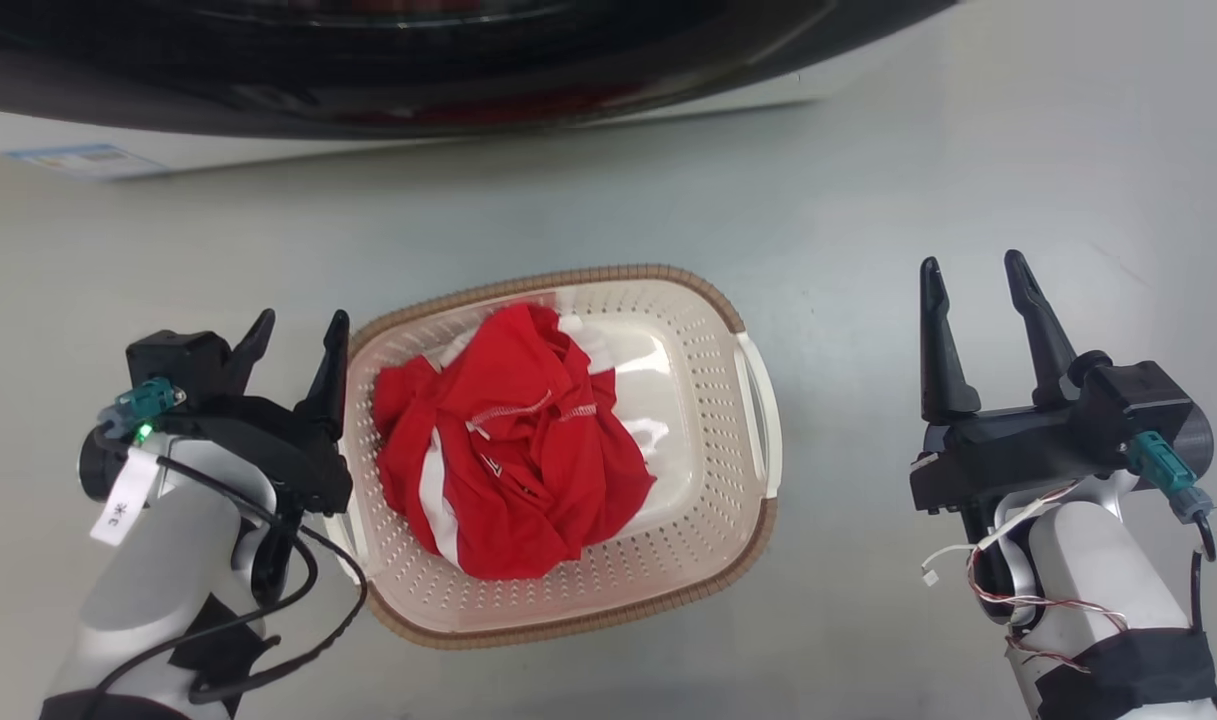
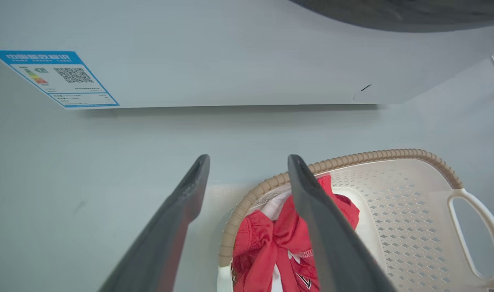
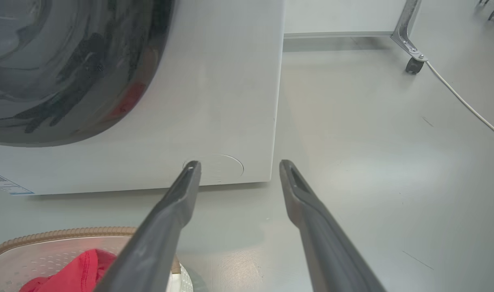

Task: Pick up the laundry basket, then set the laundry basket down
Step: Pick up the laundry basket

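The cream perforated laundry basket (image 1: 713, 400) with its brown woven-look rim sits on the grey floor, a crumpled red and white garment (image 1: 513, 445) inside it. My left gripper (image 1: 303, 325) is open at the basket's left rim, both fingers outside the rim line. In the left wrist view the left gripper's tips are over bare floor just outside the brown rim of the basket (image 2: 393, 194). My right gripper (image 1: 971, 265) stands open over bare floor, well to the right of the basket's white handle (image 1: 763, 400). The right wrist view shows the right gripper (image 3: 239, 165) open, the basket (image 3: 48, 239) at lower left.
The washing machine (image 1: 268, 140) with its dark round door (image 1: 398, 60) stands just beyond the basket; its white front carries a blue label (image 2: 56, 79). A wheeled metal frame leg (image 3: 411, 48) and a white cable (image 3: 466, 103) lie far right on the floor.
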Controlling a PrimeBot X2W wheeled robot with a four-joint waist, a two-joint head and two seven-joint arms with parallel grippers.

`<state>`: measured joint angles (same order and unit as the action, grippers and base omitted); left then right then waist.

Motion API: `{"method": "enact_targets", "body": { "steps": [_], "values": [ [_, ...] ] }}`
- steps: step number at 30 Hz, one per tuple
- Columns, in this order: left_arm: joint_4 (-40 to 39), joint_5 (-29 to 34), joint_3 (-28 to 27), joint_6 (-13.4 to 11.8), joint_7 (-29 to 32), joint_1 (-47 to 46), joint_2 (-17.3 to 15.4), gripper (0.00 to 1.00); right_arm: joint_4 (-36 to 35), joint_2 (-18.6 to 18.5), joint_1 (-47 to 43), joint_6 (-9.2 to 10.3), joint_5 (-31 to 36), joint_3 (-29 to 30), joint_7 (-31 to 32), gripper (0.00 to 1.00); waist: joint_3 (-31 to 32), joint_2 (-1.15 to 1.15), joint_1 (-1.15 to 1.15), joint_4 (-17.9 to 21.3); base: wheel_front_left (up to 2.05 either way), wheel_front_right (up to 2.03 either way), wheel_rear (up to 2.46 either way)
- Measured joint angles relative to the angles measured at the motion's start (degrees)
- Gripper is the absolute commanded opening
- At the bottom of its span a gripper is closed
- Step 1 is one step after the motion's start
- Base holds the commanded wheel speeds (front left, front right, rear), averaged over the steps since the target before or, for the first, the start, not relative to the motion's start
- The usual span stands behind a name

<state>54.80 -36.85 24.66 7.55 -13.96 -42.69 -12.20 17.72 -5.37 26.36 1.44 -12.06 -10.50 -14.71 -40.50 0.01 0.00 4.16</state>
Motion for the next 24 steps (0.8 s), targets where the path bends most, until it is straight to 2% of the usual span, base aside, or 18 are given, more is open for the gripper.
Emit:
{"method": "enact_targets", "body": {
  "steps": [11,24],
  "values": [
    [-7.73,1.05,-2.23,-2.37,-0.36,6.04,0.38,1.0,1.31,-1.41,-0.39,-0.79,0.57,1.19,0.0,1.0,9.46,0.0,-0.01,-2.18,0.0,0.0,0.0],
    [-22.8,7.15,-4.34,-7.71,-0.37,16.25,-2.43,1.0,1.62,-1.52,-4.05,-1.53,1.01,1.15,0.0,1.0,20.59,-0.01,-0.01,-3.35,0.0,0.0,0.0]
  ]
}}
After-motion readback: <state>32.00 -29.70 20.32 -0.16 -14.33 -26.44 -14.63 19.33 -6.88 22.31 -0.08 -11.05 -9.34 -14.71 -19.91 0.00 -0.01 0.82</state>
